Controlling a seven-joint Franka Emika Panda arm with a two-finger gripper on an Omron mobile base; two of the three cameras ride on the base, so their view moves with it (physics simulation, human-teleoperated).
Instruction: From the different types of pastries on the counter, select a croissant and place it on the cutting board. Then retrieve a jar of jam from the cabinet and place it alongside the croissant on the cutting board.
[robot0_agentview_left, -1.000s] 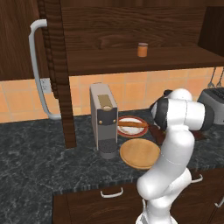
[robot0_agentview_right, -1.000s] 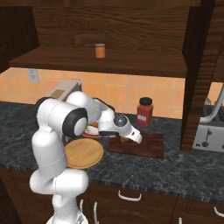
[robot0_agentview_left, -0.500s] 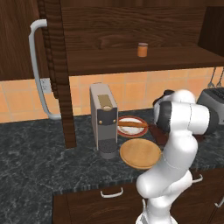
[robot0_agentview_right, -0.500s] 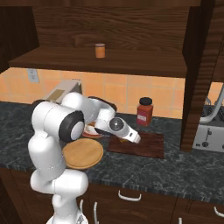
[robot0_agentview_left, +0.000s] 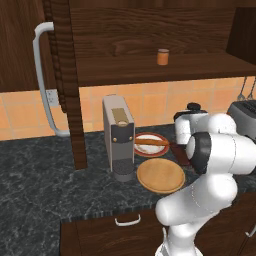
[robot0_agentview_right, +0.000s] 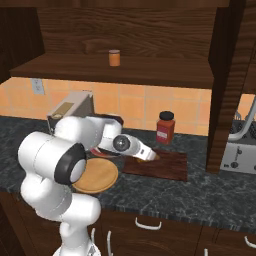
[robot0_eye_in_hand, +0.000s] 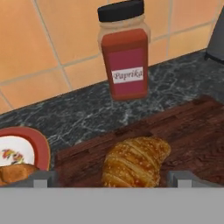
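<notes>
Golden-brown and flaky, the croissant (robot0_eye_in_hand: 134, 161) lies on the cutting board (robot0_eye_in_hand: 192, 131), right in front of the gripper (robot0_eye_in_hand: 113, 179). The two finger tips (robot0_eye_in_hand: 40, 179) stand wide apart, one on each side of the croissant, and they do not squeeze it. The gripper is open and holds nothing.

From the right base view, the gripper (robot0_agentview_right: 150, 156) sits low over the near left end of the dark red-brown board (robot0_agentview_right: 167, 166), and the croissant (robot0_agentview_right: 145, 160) peeks out just under it.

Past the croissant, farther from the gripper, a red bottle (robot0_eye_in_hand: 124, 54) with a black cap stands upright on the counter (robot0_eye_in_hand: 87, 109) by the orange tiled wall. Its label says Paprika. It is just beyond the far edge of the board.

To the left of the gripper sits a white plate with a red rim (robot0_eye_in_hand: 24, 148), and a long brown pastry (robot0_eye_in_hand: 15, 173) rests on it. It lies just beside the board.

High above the gripper, the small orange jar of jam (robot0_agentview_right: 114, 58) stands on the shelf of the open cabinet (robot0_agentview_right: 150, 35).

Near the arm on the counter lies a round light wooden plate (robot0_agentview_right: 97, 176). A grey coffee machine (robot0_agentview_left: 119, 136) stands behind it, to the left.
</notes>
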